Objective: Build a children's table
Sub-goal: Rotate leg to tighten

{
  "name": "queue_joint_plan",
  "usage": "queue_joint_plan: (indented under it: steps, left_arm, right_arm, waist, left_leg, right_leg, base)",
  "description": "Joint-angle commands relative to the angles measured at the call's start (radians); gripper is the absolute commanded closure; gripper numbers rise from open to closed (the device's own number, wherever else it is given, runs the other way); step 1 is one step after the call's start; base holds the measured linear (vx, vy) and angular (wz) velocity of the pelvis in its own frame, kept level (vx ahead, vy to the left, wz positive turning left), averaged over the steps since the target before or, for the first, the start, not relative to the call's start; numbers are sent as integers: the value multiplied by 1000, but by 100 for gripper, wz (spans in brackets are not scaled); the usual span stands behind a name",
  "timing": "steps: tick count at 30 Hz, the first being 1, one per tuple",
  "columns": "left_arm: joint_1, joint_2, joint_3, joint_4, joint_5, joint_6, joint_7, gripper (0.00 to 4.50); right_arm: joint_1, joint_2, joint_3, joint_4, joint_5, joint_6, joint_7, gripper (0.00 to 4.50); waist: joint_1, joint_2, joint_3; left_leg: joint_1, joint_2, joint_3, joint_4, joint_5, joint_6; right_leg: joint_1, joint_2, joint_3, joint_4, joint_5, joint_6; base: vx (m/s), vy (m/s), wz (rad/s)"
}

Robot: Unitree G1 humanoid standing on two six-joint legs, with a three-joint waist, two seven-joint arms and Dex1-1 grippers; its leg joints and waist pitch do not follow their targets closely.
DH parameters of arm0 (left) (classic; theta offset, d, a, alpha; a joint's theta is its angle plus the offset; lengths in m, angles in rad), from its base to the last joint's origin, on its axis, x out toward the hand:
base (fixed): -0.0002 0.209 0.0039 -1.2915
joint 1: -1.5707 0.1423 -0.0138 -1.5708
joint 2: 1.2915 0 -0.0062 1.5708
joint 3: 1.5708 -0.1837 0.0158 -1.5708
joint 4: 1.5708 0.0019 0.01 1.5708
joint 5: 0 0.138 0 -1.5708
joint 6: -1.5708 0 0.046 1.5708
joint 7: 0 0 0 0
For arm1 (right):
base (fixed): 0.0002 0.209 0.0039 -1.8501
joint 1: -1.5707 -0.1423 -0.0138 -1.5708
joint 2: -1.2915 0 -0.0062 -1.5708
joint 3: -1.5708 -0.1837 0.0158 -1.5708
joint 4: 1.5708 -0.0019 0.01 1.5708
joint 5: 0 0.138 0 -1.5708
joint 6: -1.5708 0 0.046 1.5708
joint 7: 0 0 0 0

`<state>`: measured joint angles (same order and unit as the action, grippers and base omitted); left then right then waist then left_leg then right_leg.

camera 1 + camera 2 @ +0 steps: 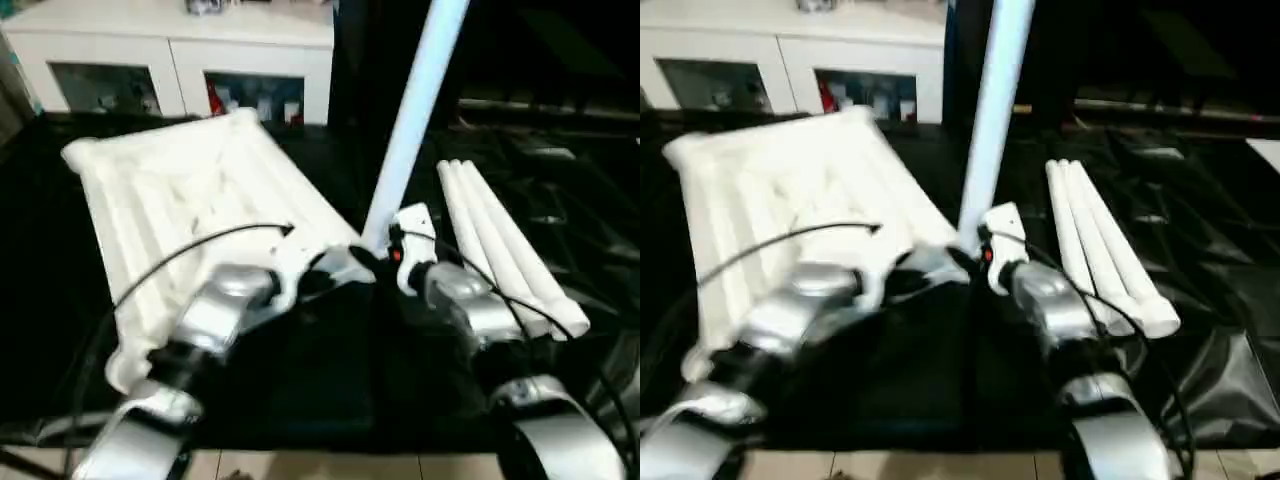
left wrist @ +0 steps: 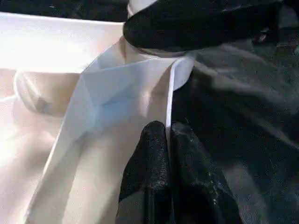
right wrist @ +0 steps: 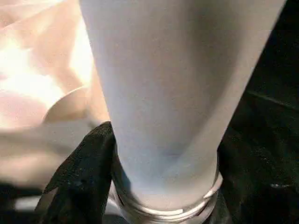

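Nearest, the black-covered work table (image 1: 300,390) has bare cloth along its front edge, between the two silver forearms. Left gripper (image 2: 169,140): fingers pressed together, pinching the thin rim wall of the table top (image 1: 190,200) beside a corner socket (image 2: 180,70). Right gripper (image 3: 159,186): black fingers (image 3: 81,172) clasp the base of the standing leg (image 1: 415,110) on either side, just where it enters that socket. This leg's long axis runs nearly upright, leaning slightly to the robot's right, narrow end up and out of frame. The table top lies underside up, ribs showing, long axis running away and to the left. Three spare legs (image 1: 505,240) lie bundled to the right, well apart from the top, pointing away. Open black cloth surrounds them. Farthest stands a white glass-door cabinet (image 1: 170,60).
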<state>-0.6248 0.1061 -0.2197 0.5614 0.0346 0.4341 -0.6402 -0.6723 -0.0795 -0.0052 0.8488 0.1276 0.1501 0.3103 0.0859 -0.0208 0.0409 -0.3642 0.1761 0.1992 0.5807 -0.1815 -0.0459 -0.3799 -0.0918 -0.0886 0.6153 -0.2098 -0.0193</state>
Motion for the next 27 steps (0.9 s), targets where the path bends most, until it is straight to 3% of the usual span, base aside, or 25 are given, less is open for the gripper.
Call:
queue_joint_plan:
  steps: [1, 5, 6, 9, 15, 16, 18, 19, 21, 23, 25, 27]
  left_arm:
    - [-19, -44, 78, 27, -37, -11, 124, 450]
    - [-48, -90, 48, 68, 4, -38, 181, 450]
    - [-51, -88, 36, 76, 18, -48, 186, 450]
    - [-60, -88, 39, 89, 16, -67, 188, 450]
    - [-78, -83, 34, 116, 16, -118, 180, 450]
    - [-80, -82, 28, 115, 17, -162, 164, 450]
    - [-82, -82, 27, 115, 19, -189, 159, 450]
    - [-85, -82, 29, 115, 20, -206, 163, 422]
    - [-90, -88, 57, 98, -13, -220, 146, 393]
    - [-90, -91, 71, 80, -34, -207, 130, 390]
    - [-95, -83, 82, 51, -38, -229, 136, 370]
    - [-98, -69, 85, 26, -33, -245, 142, 353]
  right_arm:
    - [28, 2, -68, 120, 19, 62, -160, 178]
    - [-13, 34, -65, 177, -2, 26, -213, 178]
    - [-18, 39, -67, 180, -1, 19, -204, 122]
    - [-28, 44, -74, 179, 5, -1, -184, 108]
    - [-46, 29, -49, 193, -36, -77, -208, 57]
    - [-43, 16, -47, 156, -37, -90, -191, 57]
    - [-31, 1, -37, 111, -46, -90, -165, 57]
    - [-18, -10, -28, 72, -53, -86, -144, 55]
    - [34, -43, 0, -40, -68, -55, -84, 54]
    - [59, -57, 9, -87, -69, -43, -62, 54]
    - [116, -89, 26, -187, -61, -22, -9, 54]
    - [155, -111, 38, -254, -56, -8, 22, 54]
  waist:
    - [0, -8, -49]
    - [4, -7, -57]
    - [5, -7, -57]
    - [7, -7, -55]
    - [4, -6, -52]
    - [4, -10, -51]
    - [5, -9, -52]
    - [7, -8, -53]
    - [17, -10, -60]
    - [18, -8, -65]
    - [20, -10, -68]
    - [21, -7, -67]
  left_leg:
    - [16, 61, -31, -72, -216, -3]
    - [11, 60, -29, -67, -154, 19]
    - [8, 59, -28, -66, -144, 32]
    - [8, 61, -29, -67, -153, 44]
    - [10, 61, -29, -70, -206, 24]
    - [10, 61, -30, -71, -206, 25]
    - [8, 61, -30, -71, -198, 29]
    - [8, 61, -30, -70, -191, 33]
    - [2, 62, -30, -62, -111, 65]
    - [1, 64, -30, -59, -66, 77]
    - [3, 65, -28, -50, -22, 109]
    - [-5, 62, -28, -44, 9, 139]
  right_leg:
    - [28, -82, 62, -93, -283, -168]
    - [33, -76, 59, -78, -136, -179]
    - [36, -77, 59, -75, -113, -184]
    - [37, -78, 58, -78, -123, -182]
    - [33, -81, 58, -91, -220, -168]
    - [32, -80, 58, -91, -227, -163]
    - [33, -80, 59, -90, -219, -161]
    - [34, -79, 58, -89, -206, -160]
    - [42, -78, 58, -72, -67, -169]
    - [43, -78, 57, -60, 10, -194]
    - [41, -74, 55, -48, 121, -227]
    - [41, -76, 55, -43, 176, -242]
  base:
    - [0, 0, 0]
    - [0, 0, 0]
    - [0, 0, 0]
    - [0, 0, 0]
    - [0, 0, 0]
    - [0, 0, 0]
    - [0, 0, 0]
    - [0, 0, 0]
    - [0, 0, 0]
    - [0, 0, 0]
    - [0, 0, 0]
    - [0, 0, 0]
